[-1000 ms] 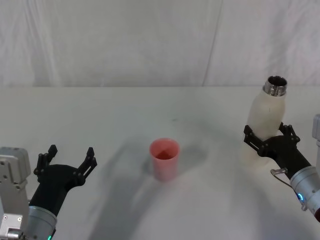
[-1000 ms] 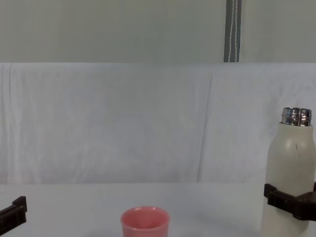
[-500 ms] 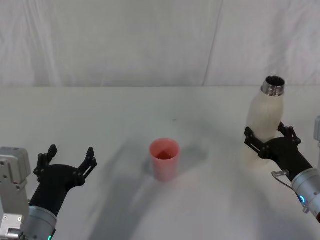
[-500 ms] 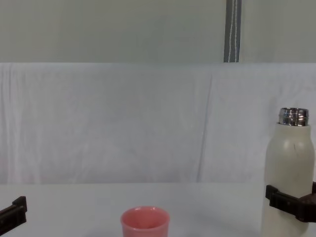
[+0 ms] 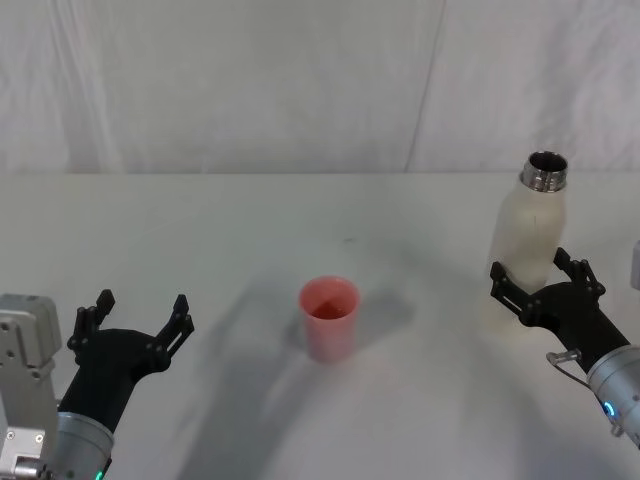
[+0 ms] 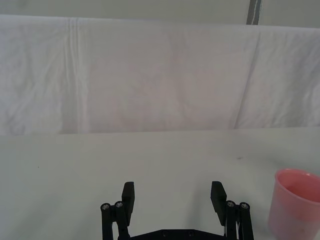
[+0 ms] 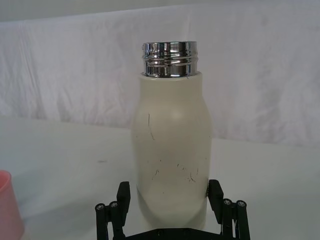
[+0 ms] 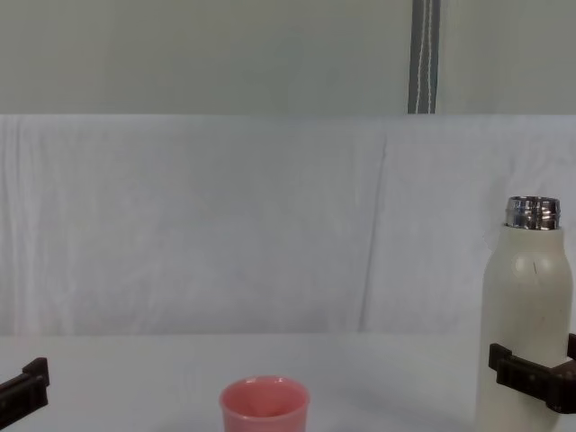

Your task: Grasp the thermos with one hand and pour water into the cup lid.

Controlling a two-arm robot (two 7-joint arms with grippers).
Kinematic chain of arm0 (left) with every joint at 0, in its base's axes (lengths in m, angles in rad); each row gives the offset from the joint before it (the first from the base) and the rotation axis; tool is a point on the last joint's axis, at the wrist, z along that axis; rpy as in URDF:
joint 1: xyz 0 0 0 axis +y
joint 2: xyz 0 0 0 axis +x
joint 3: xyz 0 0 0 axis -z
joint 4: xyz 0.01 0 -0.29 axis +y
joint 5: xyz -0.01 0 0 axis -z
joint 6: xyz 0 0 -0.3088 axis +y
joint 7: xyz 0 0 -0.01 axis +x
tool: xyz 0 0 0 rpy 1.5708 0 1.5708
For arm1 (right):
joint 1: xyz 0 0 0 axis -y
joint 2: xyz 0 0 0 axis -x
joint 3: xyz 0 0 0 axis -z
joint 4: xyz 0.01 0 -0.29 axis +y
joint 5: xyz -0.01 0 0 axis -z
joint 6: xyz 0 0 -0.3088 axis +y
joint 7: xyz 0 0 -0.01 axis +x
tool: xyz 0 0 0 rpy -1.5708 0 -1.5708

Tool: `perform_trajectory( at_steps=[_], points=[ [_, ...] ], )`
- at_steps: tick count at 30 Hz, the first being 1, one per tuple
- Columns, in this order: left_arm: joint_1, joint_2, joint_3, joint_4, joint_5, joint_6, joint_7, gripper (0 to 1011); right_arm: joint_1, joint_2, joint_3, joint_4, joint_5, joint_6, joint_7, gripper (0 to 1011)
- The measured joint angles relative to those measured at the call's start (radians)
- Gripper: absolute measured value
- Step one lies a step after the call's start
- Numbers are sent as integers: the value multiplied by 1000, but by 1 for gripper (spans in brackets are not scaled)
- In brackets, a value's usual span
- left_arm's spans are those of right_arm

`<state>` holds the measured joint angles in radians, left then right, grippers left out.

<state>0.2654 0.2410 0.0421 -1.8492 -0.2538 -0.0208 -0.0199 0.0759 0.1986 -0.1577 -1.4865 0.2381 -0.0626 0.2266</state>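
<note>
Thermos (image 5: 530,240) stands upright on the white table (image 5: 250,230), far right side, uncapped, shiny threaded steel neck (image 7: 169,58) up; cream body shows fine scratches in the right wrist view (image 7: 170,155). In the chest view it sits at the right edge (image 8: 526,315), much taller than the cup. Right gripper (image 5: 540,285) is around the lower body of the thermos, one finger on each side; in the right wrist view (image 7: 170,200) the fingers (image 7: 123,197) flank the bottle with what looks like a thin gap on at least one side, so the jaws read as spread around it, not clamped on it. Can't confirm contact on either side. Cup lid (image 5: 329,318), salmon-pink, upright, mouth up, sits near the table's middle, well apart from the thermos and to its left; the chest view shows its rim at the bottom edge (image 8: 265,403), and the left wrist view catches it off to one side (image 6: 295,205). Left gripper (image 5: 135,318) hangs low at the near left of the table, jaws spread wide, nothing between them (image 6: 172,197), well apart from the cup lid. White cloth backdrop (image 5: 300,80) behind the table.
</note>
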Motion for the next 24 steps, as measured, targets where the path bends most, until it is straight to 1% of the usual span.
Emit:
perform_trajectory(
  at_steps=[13,24],
  points=[
    [0,0,0,0,0,0,0,1001,-33,7,9,-42,-2,7,-9,1001],
    [0,0,0,0,0,0,0,1001,-104,21,21,-129,-2,15,-14,1001]
  ],
)
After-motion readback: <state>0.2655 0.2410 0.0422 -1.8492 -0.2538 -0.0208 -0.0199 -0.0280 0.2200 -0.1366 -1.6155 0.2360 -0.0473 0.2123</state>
